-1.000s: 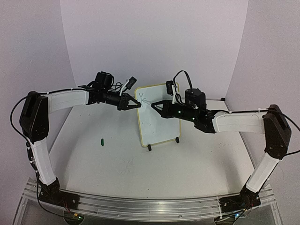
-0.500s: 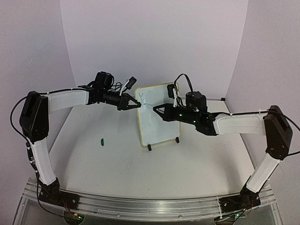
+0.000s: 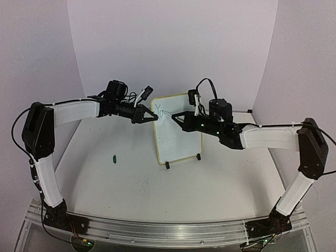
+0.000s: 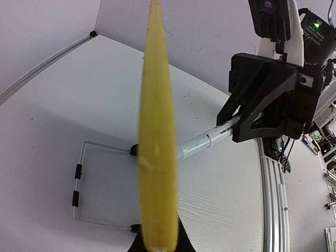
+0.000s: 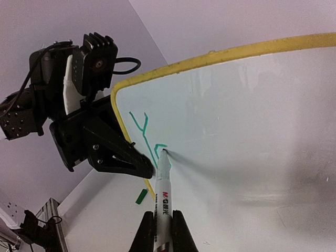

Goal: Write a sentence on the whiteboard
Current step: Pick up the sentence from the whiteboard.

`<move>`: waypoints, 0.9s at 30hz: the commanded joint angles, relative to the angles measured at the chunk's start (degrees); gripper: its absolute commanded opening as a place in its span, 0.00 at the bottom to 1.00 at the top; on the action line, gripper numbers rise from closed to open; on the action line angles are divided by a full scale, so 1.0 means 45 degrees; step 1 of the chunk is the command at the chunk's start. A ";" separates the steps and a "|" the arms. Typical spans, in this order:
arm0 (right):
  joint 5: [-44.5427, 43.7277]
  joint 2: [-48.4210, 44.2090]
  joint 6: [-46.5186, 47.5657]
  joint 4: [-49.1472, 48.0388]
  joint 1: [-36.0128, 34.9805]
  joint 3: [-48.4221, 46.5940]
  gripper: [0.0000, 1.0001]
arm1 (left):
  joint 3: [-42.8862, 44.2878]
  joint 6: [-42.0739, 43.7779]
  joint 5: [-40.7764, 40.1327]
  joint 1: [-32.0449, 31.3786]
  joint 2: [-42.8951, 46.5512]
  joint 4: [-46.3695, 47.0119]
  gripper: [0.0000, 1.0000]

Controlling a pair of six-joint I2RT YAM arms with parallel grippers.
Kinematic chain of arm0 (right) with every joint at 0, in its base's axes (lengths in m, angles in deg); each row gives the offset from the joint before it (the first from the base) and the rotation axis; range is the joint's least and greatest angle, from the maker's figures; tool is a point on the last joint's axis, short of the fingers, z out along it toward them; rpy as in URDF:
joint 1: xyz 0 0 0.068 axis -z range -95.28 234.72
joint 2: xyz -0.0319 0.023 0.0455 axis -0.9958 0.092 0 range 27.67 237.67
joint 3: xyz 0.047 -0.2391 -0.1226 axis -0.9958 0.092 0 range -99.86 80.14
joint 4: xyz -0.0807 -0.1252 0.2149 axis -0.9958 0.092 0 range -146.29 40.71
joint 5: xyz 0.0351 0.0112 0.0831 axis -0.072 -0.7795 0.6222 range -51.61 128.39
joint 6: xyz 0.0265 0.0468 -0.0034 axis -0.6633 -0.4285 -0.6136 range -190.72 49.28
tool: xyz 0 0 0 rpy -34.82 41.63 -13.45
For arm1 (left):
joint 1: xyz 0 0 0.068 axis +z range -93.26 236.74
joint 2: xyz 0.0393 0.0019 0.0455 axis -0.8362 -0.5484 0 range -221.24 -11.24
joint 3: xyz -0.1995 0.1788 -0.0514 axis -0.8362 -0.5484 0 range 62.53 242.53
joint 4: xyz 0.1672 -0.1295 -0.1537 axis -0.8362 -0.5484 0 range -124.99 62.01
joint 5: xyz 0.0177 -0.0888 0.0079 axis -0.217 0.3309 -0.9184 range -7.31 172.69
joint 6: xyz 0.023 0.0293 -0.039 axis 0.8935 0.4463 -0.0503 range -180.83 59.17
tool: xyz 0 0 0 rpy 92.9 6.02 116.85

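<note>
One green cap (image 3: 114,157) lies near-left on the worktop (image 3: 131,184). Farther back, the one whiteboard (image 3: 178,135) stands upright mid-worktop, the left pincer (image 3: 153,117) clamped on its left frame edge. The right pincer (image 3: 175,116) grips one marker (image 5: 164,199), tip on the sentence (image 5: 143,129): one "Y" plus one stroke, top left. Pressing too hard could skid the whiteboard and warp the letters.
</note>
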 commanded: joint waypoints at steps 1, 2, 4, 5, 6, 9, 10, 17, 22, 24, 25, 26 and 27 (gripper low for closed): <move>-0.0189 0.0012 0.0209 -0.0280 0.0061 -0.0675 0.00 | 0.0346 0.0330 0.0047 -0.0199 -0.0139 -0.0996 0.00; -0.0146 0.0049 0.0209 -0.0272 0.0061 -0.0697 0.00 | 0.0346 0.0326 0.0054 -0.0192 -0.0131 -0.0998 0.00; -0.0069 0.0090 0.0196 -0.0277 0.0054 -0.0701 0.00 | 0.0365 0.0330 0.0047 -0.0191 -0.0144 -0.1007 0.00; -0.0018 0.0085 0.0181 -0.0280 0.0057 -0.0675 0.00 | 0.0374 0.0339 0.0043 -0.0191 -0.0145 -0.1012 0.00; 0.0063 0.0035 0.0173 -0.0288 0.0057 -0.0630 0.00 | 0.0373 0.0352 0.0032 -0.0191 -0.0142 -0.1021 0.00; 0.0364 -0.0380 0.0189 -0.0408 0.0060 -0.0306 0.00 | 0.0376 0.0378 0.0001 -0.0192 -0.0144 -0.1051 0.00; 0.0389 -0.0600 0.0190 -0.0451 0.0063 -0.0133 0.00 | 0.0375 0.0389 -0.0011 -0.0191 -0.0135 -0.1049 0.00; 0.0003 -0.1266 0.0263 -0.0476 0.0066 0.0385 0.00 | 0.0395 0.0383 -0.0013 -0.0191 -0.0157 -0.1049 0.00; -0.0044 -0.0801 0.0205 -0.0426 0.0158 0.0150 0.00 | 0.0396 0.0384 -0.0030 -0.0192 -0.0136 -0.1081 0.00; -0.0053 -0.0631 0.0174 -0.0388 0.0177 0.0031 0.00 | 0.0393 0.0390 -0.0029 -0.0191 -0.0140 -0.1077 0.00; -0.0058 -0.0542 0.0171 -0.0360 0.0182 -0.0030 0.00 | 0.0396 0.0384 -0.0021 -0.0191 -0.0159 -0.1079 0.00; -0.0089 -0.0489 0.0172 -0.0342 0.0191 -0.0064 0.00 | 0.0408 0.0385 -0.0029 -0.0200 -0.0164 -0.1089 0.00; -0.0125 -0.0453 0.0172 -0.0328 0.0210 -0.0092 0.00 | 0.0415 0.0383 -0.0032 -0.0196 -0.0160 -0.1094 0.00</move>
